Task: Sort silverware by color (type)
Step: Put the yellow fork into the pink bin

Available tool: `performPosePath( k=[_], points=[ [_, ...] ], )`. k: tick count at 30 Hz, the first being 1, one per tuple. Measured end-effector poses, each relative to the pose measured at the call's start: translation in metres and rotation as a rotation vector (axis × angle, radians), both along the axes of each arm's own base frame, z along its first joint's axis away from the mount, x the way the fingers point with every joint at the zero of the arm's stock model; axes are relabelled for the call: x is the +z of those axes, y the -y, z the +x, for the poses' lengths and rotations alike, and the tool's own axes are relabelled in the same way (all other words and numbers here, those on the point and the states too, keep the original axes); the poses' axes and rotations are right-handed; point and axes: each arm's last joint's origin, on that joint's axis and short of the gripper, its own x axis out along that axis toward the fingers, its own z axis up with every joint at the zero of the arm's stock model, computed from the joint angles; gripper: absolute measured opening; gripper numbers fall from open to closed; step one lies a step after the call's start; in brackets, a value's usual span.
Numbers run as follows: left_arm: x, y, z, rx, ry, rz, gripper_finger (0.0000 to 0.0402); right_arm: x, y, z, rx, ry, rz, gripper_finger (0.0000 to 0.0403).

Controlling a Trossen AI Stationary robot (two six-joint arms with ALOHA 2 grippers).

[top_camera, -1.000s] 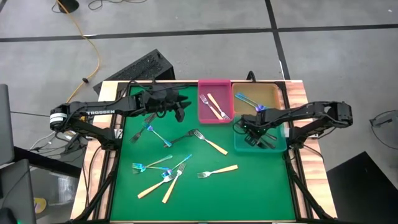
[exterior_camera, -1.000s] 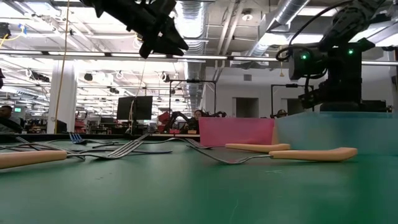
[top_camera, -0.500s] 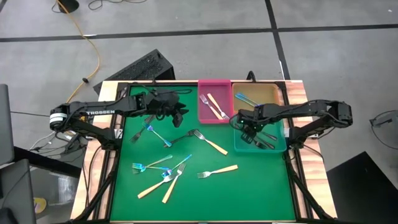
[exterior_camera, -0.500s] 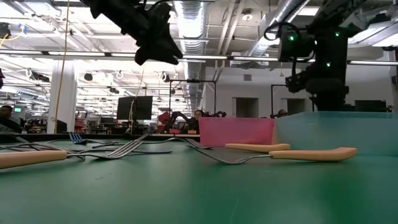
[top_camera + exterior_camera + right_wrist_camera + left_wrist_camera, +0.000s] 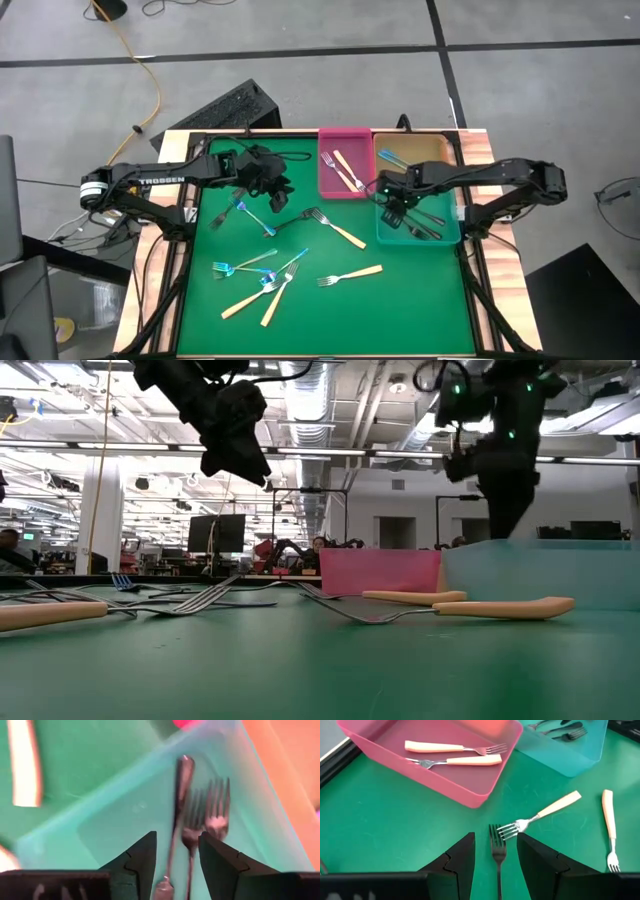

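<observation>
My left gripper [image 5: 276, 196] [image 5: 496, 840] hangs open above the green mat. A dark black fork [image 5: 498, 854] [image 5: 290, 222] lies flat on the mat below, showing between its fingers. A tan-handled fork [image 5: 545, 812] lies beside that fork's tines. My right gripper [image 5: 392, 208] [image 5: 177, 840] is open over the left part of the teal bin [image 5: 448, 236], above the dark forks [image 5: 186, 825] lying in it. More tan-handled and blue forks [image 5: 262, 280] lie flat on the mat.
The pink bin [image 5: 326, 180] holds two tan-handled forks [image 5: 346, 168]. The orange bin [image 5: 425, 148] holds a blue fork [image 5: 392, 158]. All three bins stand at the mat's far right. Loose forks lie across the mat's middle and near left. A raised frame borders the mat.
My left gripper has moved toward the near edge and down, coming over the dark fork. My right gripper has moved left across the teal bin and has risen. No fork has moved.
</observation>
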Motion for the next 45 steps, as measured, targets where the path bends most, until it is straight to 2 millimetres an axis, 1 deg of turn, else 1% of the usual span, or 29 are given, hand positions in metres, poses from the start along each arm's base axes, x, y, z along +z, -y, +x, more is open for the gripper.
performPosePath(
  k=[5,7,10,12,20,24,27,33,36,40,43,45],
  points=[
    [0.000,0.000,0.000,0.001,0.000,-0.001,0.0129,0.026,-0.012,0.015,0.027,0.111,-0.009,0.0164],
    [0.000,0.000,0.000,0.002,0.000,-0.002,0.0129,0.033,-0.017,0.021,0.033,0.168,-0.021,0.0164],
    [0.000,0.000,0.000,-0.004,-0.001,0.004,0.0129,0.038,-0.026,0.030,0.033,0.256,-0.039,0.0163],
    [0.000,0.000,0.000,-0.008,-0.002,0.008,0.0129,0.037,-0.032,0.036,0.018,0.291,-0.043,0.0163],
    [0.000,0.000,0.000,-0.034,-0.005,0.020,0.0129,0.007,-0.059,0.065,0.035,0.290,-0.024,0.0163],
    [0.000,0.001,0.000,-0.067,-0.007,0.028,0.0129,-0.009,-0.068,0.079,0.045,0.276,-0.013,0.0163],
    [0.000,0.001,0.000,-0.073,-0.009,0.032,0.0129,-0.016,-0.071,0.089,0.045,0.246,-0.012,0.0163],
    [-0.001,0.002,-0.001,-0.085,-0.029,0.037,0.0129,-0.022,-0.073,0.117,0.070,0.238,-0.021,0.0163],
    [-0.002,0.002,-0.001,-0.092,-0.034,0.042,0.0129,-0.029,-0.074,0.128,0.082,0.209,-0.022,0.0163],
    [-0.002,0.002,-0.002,-0.104,-0.050,0.049,0.0129,-0.038,-0.077,0.137,0.094,0.175,0.018,0.0163],
    [-0.003,0.002,-0.002,-0.106,-0.050,0.048,0.0129,-0.046,-0.077,0.138,0.086,0.124,0.035,0.0163],
    [-0.003,0.002,-0.002,-0.105,-0.051,0.047,0.0129,-0.048,-0.077,0.136,0.067,0.099,0.041,0.0163]
  ],
)
